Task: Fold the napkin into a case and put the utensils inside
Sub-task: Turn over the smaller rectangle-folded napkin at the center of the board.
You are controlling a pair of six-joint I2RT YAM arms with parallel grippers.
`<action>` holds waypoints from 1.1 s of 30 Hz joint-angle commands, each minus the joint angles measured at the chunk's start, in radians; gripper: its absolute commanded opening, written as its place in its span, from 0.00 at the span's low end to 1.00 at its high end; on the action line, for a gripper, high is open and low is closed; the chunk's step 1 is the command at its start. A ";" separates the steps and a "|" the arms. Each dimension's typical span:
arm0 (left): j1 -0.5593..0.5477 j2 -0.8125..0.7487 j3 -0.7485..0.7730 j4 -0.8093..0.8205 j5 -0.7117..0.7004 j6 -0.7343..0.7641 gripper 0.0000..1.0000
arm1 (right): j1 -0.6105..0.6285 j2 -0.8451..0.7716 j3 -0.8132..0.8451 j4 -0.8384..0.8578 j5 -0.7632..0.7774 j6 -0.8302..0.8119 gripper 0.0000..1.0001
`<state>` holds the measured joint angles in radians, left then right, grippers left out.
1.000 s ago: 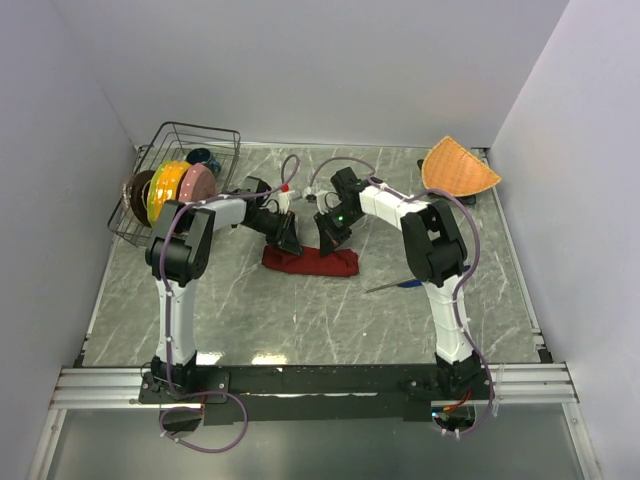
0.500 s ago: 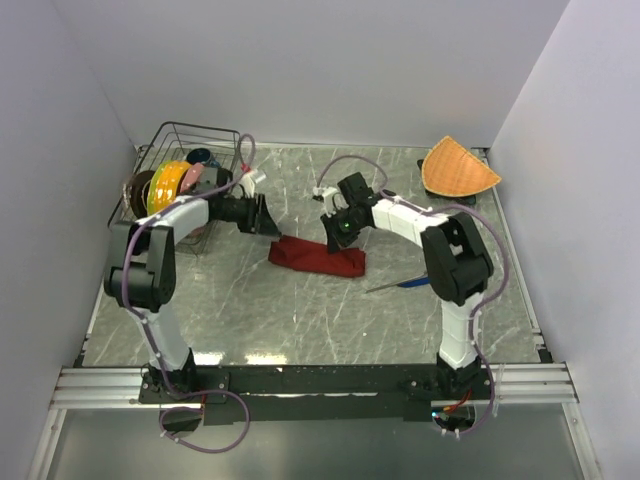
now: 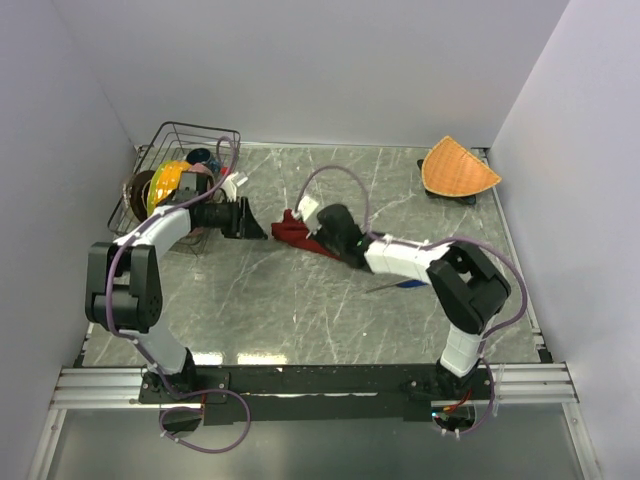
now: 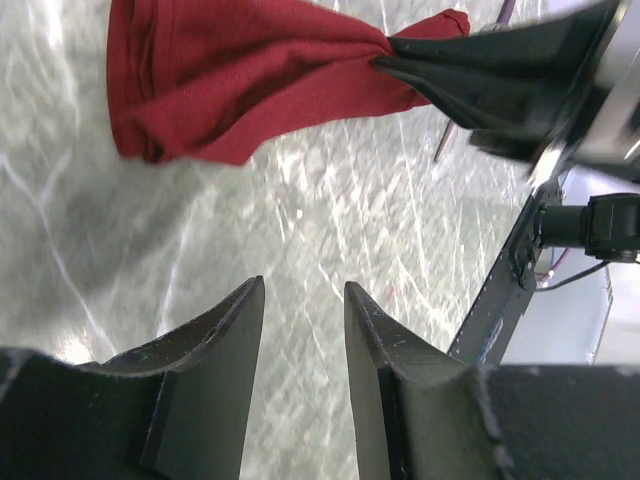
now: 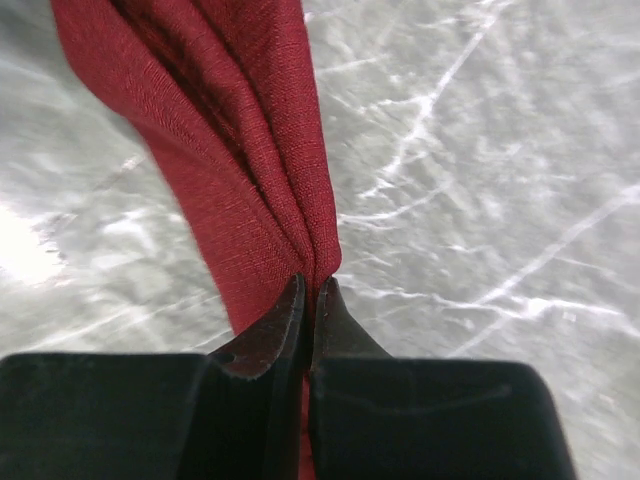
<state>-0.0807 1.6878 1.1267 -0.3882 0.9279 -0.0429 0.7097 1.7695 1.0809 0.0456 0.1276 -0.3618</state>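
Top external view is showing one dark red napkin [image 3: 293, 229], bunched into long folds, and one blue knife [image 3: 385, 288], while the right gripper [image 5: 312, 295] is pinching the napkin's long edge and the left gripper [image 4: 300, 290] is hanging with its jaws apart and empty.

No txt, labels, brands, nos. or signs were readable in any view.

1. Your napkin [image 5: 250, 150]: dark red woven cloth, matt, finely ribbed.
2. Your table [image 4: 300, 230]: glossy grey marble-look top, veined white.
3. Your left gripper [image 4: 303, 292]: matt black, lightly scuffed.
4. Your basket [image 3: 200, 132]: thin dark metal wire.
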 commanded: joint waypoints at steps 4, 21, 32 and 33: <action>0.042 -0.125 -0.064 -0.052 -0.001 0.067 0.43 | 0.167 0.027 -0.163 0.508 0.420 -0.259 0.00; 0.148 -0.329 -0.209 -0.130 0.015 0.149 0.42 | 0.405 0.117 -0.421 1.066 0.601 -0.555 0.00; 0.174 -0.419 -0.237 -0.161 0.025 0.152 0.42 | 0.513 0.143 -0.486 1.061 0.638 -0.543 0.15; 0.173 -0.422 -0.238 -0.170 0.025 0.152 0.42 | 0.517 0.137 -0.487 1.029 0.633 -0.534 0.24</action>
<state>0.0868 1.3125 0.9028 -0.5415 0.9195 0.0929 1.2072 1.9339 0.6067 1.0607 0.7372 -0.9325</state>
